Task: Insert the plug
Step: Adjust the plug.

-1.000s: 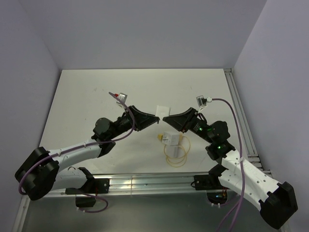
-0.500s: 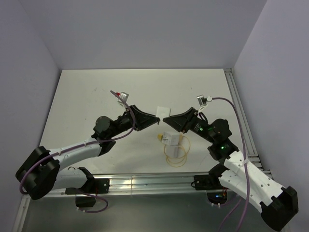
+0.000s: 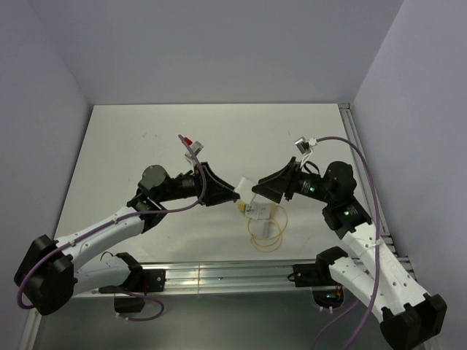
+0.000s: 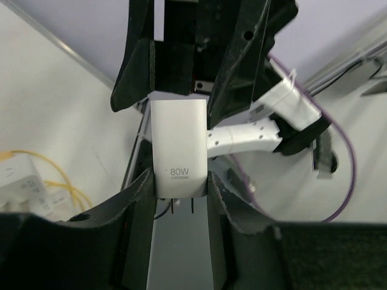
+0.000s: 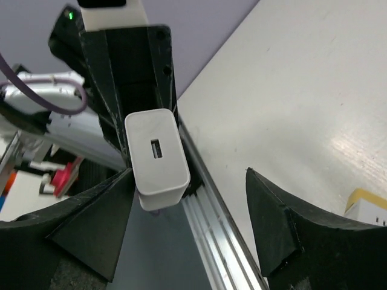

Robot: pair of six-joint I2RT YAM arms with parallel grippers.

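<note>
The plug [image 4: 178, 148] is a white charger block marked 80W, its two prongs pointing down in the left wrist view. My left gripper [image 4: 178, 190] is shut on its sides. From above, the plug [image 3: 246, 185] hangs between both gripper tips, just over a small white socket block [image 3: 257, 211] with a yellow end. My right gripper [image 5: 193, 223] stands open around the plug [image 5: 156, 158], whose USB port faces this camera. One right finger [image 5: 91, 223] lies against the plug and the other is well apart. From above, the left gripper [image 3: 228, 193] and right gripper [image 3: 261, 191] face each other.
A thin yellow cable [image 3: 267, 230] coils on the white table [image 3: 146, 138] below the socket block. An aluminium rail [image 3: 219, 273] runs along the near edge and another [image 3: 365, 182] along the right side. Grey walls close the back and sides.
My right gripper has opened and let go of the plug, which stays in the left gripper. Both grippers and the plug have come nearer and lower, over the socket block.
</note>
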